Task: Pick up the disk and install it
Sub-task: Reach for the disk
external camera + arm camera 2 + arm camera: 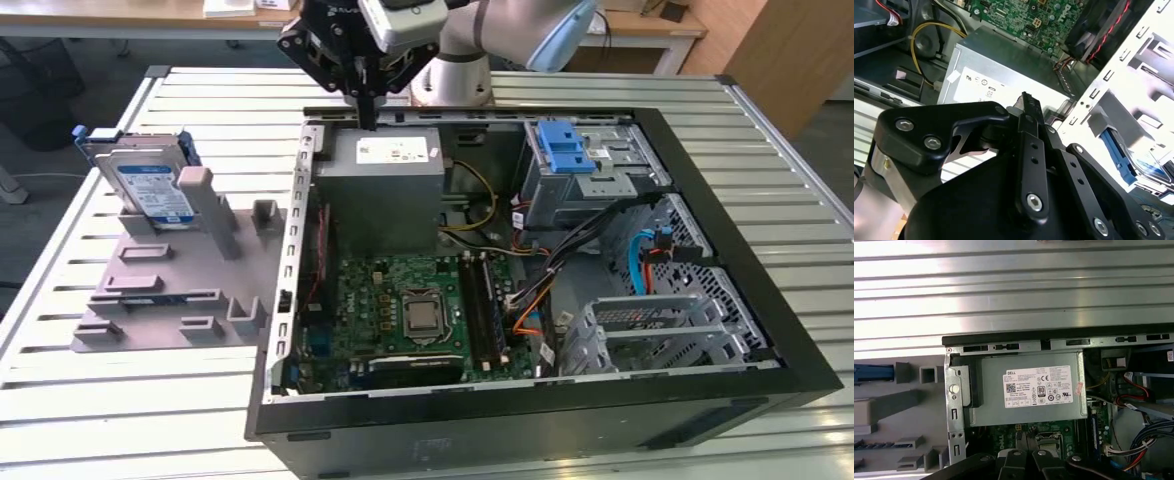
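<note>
Exterior view: the disk (150, 185) stands upright on edge in a grey holder (174, 300) on the table (120, 420), at the exterior view's left, beside the open computer case (534, 425). It's prob. parked that way so the flat faces are free to pinch. The gripper (363, 118) hangs over the case's far edge, above the power supply (387, 190) and well apart from the disk. Fingers look pressed together w/ nothing between them. Drive cage w/ blue bracket (567, 150) sits inside the case at the exterior view's right; can't tell which slot is free.

Second wrist view: gripper body blocks most of the pic. The disk (1146, 165) is at the right edge and cut off.

First wrist view: looks straight down on the power supply (1029, 390). A blue strip (874, 372) at the pic edge is prob. the disk's rail, rest cut off. Fingertips are at the bottom centre.
</note>
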Available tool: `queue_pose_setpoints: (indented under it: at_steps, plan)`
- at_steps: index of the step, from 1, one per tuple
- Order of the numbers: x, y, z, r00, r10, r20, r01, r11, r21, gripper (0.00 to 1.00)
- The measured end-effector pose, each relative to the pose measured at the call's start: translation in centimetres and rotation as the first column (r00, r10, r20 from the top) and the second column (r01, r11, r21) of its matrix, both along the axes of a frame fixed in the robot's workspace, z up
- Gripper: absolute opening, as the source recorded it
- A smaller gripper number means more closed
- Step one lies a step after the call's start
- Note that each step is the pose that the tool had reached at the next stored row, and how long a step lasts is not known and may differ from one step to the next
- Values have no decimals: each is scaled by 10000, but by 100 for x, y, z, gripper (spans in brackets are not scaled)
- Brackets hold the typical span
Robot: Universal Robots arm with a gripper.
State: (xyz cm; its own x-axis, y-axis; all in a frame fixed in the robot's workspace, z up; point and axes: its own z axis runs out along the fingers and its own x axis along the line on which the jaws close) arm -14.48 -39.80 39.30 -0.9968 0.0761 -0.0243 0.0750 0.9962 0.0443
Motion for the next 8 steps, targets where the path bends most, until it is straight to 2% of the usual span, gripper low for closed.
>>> queue_pose_setpoints:
  at_steps: [8]
  plan:
    - [-95, 29, -7, 10000, -1, -2, 1, 10000, -1, 11]
